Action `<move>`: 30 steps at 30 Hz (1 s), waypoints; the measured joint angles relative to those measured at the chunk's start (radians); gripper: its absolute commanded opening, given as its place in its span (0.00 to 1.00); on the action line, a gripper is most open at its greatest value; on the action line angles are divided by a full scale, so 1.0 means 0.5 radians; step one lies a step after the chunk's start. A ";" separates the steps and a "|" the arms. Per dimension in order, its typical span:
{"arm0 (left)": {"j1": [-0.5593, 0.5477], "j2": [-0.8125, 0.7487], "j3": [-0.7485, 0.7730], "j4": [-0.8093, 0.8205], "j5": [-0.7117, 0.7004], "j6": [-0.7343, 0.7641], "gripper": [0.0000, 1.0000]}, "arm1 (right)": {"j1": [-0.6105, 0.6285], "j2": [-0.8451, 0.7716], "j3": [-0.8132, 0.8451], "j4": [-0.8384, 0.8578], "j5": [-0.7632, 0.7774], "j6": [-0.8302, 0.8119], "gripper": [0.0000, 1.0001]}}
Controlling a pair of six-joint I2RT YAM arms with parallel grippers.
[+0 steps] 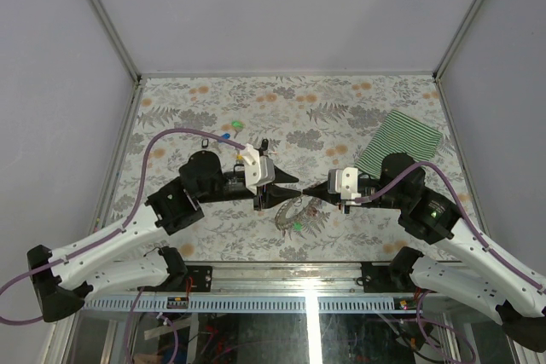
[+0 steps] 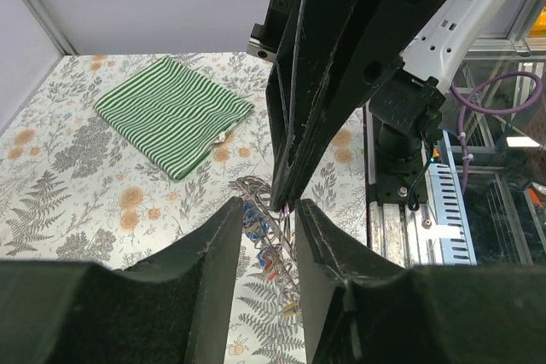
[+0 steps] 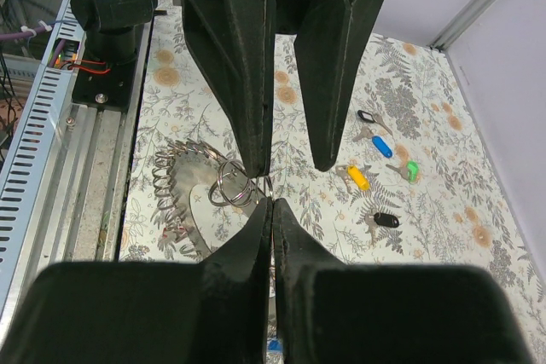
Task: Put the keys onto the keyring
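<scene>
The keyring (image 1: 282, 217), a flat dark grey metal ring with a wire coil (image 3: 166, 168) running along its rim, hangs in the air from the right end effector's tips, well above the desk (image 1: 341, 100). The desk top is a matt print of grey ferns and orange flowers. Both end effectors meet tip to tip just above the ring's 12 o'clock side. The left end effector (image 2: 269, 204) has its black, scuffed, wedge-shaped fingers a narrow gap apart, with nothing visibly clamped between them. The right end effector (image 3: 271, 204) is closed tight, its fingers pressed into one point that aims into that gap, holding the keyring. A small split ring (image 3: 229, 185) of bright wire sits just beside those tips, over the keyring. Some keys (image 2: 252, 212) with blue and red plastic heads show among the coil under the left fingers. Five loose keys (image 3: 358, 178), headed black, blue, green, yellow and black, lie scattered at about 10 o'clock from the keyring, well apart from it. A folded green-and-white striped cloth (image 1: 401, 141) lies flat at 2 o'clock.
</scene>
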 measured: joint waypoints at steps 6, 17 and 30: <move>0.000 0.028 -0.006 -0.006 0.000 0.002 0.28 | 0.000 0.000 0.000 0.001 0.000 0.000 0.00; 0.000 0.053 -0.011 -0.060 -0.002 0.039 0.23 | 0.000 0.000 0.000 0.001 0.001 -0.001 0.00; -0.005 0.053 -0.011 -0.094 0.002 0.092 0.00 | -0.001 0.000 0.000 0.000 0.003 0.002 0.05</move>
